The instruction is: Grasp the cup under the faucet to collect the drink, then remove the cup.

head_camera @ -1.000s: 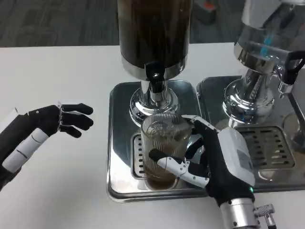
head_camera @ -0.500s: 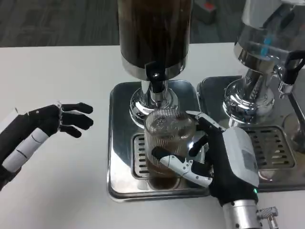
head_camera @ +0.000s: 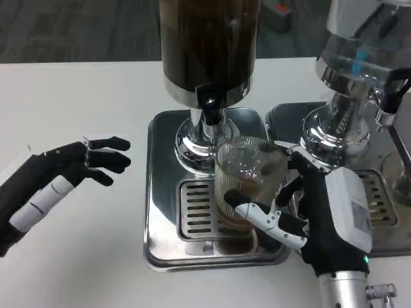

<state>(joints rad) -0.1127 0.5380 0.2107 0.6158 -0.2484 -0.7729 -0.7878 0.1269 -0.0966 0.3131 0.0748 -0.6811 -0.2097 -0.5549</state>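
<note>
Rightward off the faucet (head_camera: 209, 106) goes the upright cup (head_camera: 247, 183), gripped in the right hand (head_camera: 318, 218) above the drip tray (head_camera: 199, 218), while the left hand (head_camera: 77, 163), fingers apart and holding nothing, hovers well apart.

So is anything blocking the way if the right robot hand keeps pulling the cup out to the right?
No. The second dispenser's base sits farther back and its tray lower than the cup held by the right robot hand.

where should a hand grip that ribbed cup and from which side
Grip the cup round its ribbed wall about mid-height, from the robot's right, as the right hand does now. It stands upright with an open top holding drink, and the dispenser blocks the back.
</note>
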